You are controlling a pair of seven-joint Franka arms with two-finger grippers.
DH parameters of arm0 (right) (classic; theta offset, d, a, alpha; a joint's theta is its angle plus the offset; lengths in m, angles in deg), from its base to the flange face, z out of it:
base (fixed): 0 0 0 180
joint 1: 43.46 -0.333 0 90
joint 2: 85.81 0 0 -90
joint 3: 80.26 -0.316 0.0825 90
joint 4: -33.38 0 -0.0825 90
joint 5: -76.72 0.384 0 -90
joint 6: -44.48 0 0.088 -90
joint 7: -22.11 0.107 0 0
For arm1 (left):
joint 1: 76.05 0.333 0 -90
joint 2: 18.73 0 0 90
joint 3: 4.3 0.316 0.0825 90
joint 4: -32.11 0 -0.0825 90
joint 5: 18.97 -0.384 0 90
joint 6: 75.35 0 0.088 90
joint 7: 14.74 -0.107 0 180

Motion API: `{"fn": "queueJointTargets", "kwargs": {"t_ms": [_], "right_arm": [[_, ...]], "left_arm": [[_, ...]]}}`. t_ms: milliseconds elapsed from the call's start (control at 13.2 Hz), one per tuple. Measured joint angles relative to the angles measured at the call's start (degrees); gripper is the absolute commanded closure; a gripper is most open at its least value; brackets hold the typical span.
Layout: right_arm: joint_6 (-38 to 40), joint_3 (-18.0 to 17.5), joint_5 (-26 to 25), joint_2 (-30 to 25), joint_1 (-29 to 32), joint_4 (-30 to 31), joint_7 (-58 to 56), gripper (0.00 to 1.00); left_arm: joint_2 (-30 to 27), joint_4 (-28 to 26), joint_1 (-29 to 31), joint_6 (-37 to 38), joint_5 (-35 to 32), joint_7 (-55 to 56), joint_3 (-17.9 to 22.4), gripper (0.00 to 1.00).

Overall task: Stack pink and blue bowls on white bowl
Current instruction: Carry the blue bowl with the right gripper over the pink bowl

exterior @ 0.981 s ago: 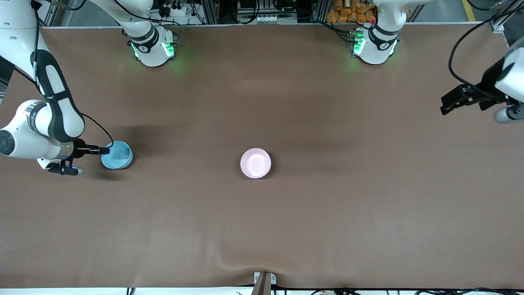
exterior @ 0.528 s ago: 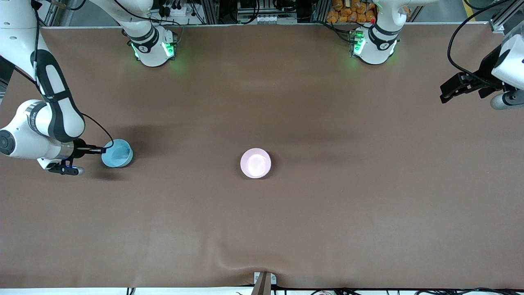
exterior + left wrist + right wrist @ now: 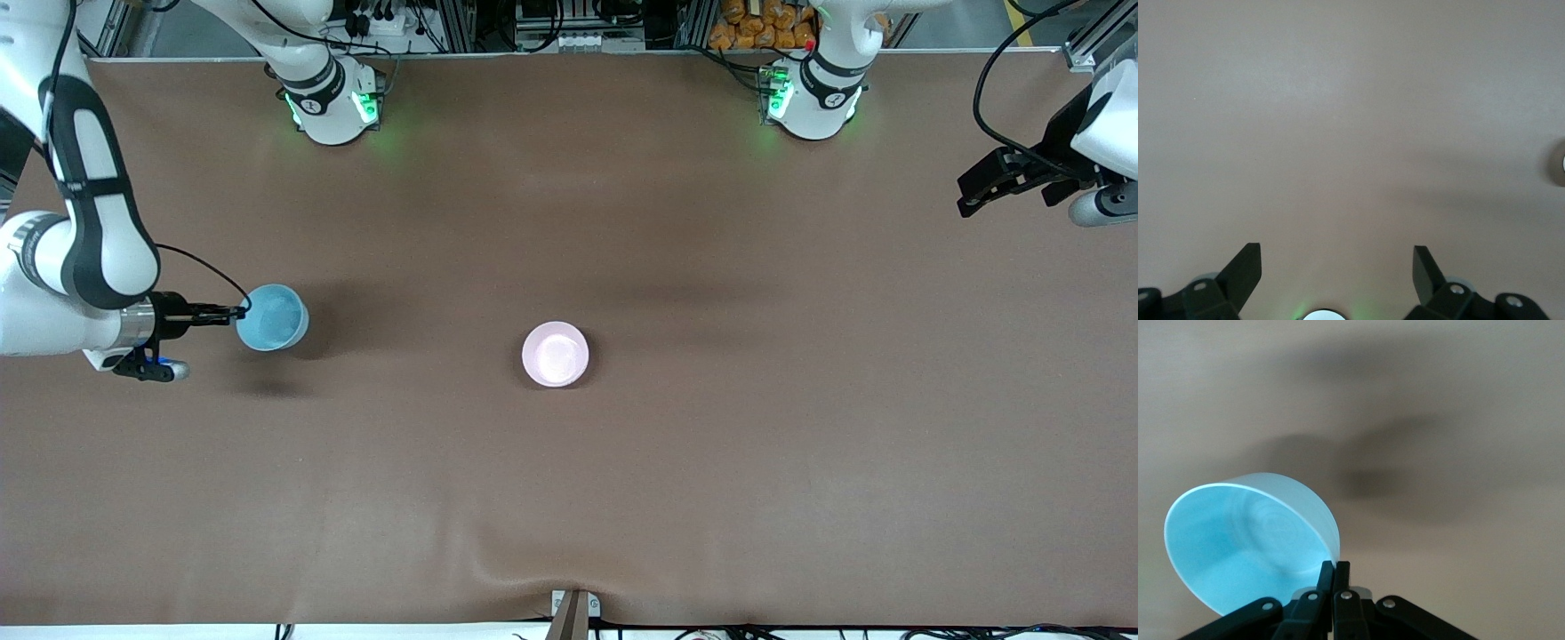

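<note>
Pale pink and glossy, the pink bowl [image 3: 555,354] sits upright at the middle of the brown tabletop [image 3: 676,480], the task thing nearest the front camera; whether a white bowl lies under it cannot be told. Slightly farther from the camera, toward the right arm's end, the light sky-blue bowl [image 3: 272,317] is smooth and plain, tilted and raised off the tabletop with its shadow beneath it. The right gripper [image 3: 238,312] is clenched on its rim, fingers [image 3: 1327,577] pinching the thin wall. Over the left arm's end, the left gripper [image 3: 967,201] hangs with its fingers [image 3: 1245,270] spread wide, grasping nothing.
</note>
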Motion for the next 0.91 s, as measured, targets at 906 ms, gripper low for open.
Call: {"fn": "queueJointTargets", "kwargs": {"t_ms": [906], "right_arm": [[-15.9, -2.1, 8.6, -5.7, -35.0, 1.4, 54.6, 1.0]], "left_arm": [[0.0, -0.4, 0.1, 0.0, 0.0, -0.5, 0.5, 0.0]]}}
